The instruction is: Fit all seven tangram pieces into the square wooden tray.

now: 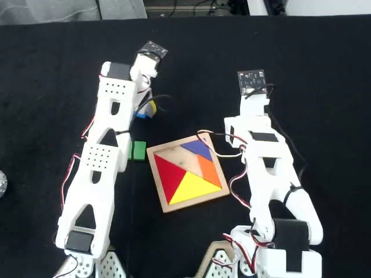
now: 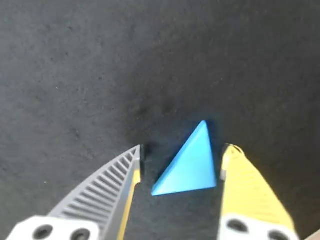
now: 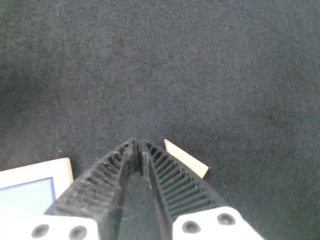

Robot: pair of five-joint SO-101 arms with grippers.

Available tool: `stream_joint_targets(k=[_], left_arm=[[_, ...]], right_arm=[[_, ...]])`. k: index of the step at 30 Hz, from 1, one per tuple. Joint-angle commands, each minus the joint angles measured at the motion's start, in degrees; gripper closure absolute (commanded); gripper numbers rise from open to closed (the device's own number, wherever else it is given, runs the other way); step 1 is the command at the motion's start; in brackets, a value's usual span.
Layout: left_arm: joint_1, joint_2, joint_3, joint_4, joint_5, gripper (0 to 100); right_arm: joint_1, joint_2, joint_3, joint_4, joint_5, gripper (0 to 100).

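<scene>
The left gripper point(image 2: 183, 150) stands open astride the blue triangle point(image 2: 190, 165) (flat on the black cloth point(image 2: 100, 75)). The right gripper point(image 3: 137, 145) is closed, empty, near the tray point(image 3: 35, 169).

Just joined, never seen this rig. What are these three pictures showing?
A white robot left arm and right arm sit at a black table. The high view comes from a fixed camera overhead; the other two come from cameras on each arm's wrist. In the middle lies the wooden tray, holding four pieces: red, yellow, orange and dark blue. A green piece lies beside it. The left gripper is open, straddling a blue triangle on the table. The right gripper is shut on nothing, near a tray corner and a pale piece.
</scene>
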Motion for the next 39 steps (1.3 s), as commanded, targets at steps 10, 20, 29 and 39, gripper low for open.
stream_joint_targets(k=[10, 20, 29, 39], left_arm=[[0.22, -0.97, 3.03, 1.41, -23.56, 72], [1.10, -0.97, 8.66, 1.41, -31.47, 72], [0.22, -1.05, 10.07, 1.41, -33.14, 75], [0.04, -1.32, 10.07, 1.41, -34.81, 85]], right_arm=[[0.26, 0.04, -4.00, -1.23, 0.00, 98.7], [0.26, 0.04, -4.00, -1.23, 0.00, 98.7], [0.26, 0.04, -4.00, -1.23, 0.00, 98.7], [0.26, 0.04, -4.09, -1.23, 0.00, 98.7]])
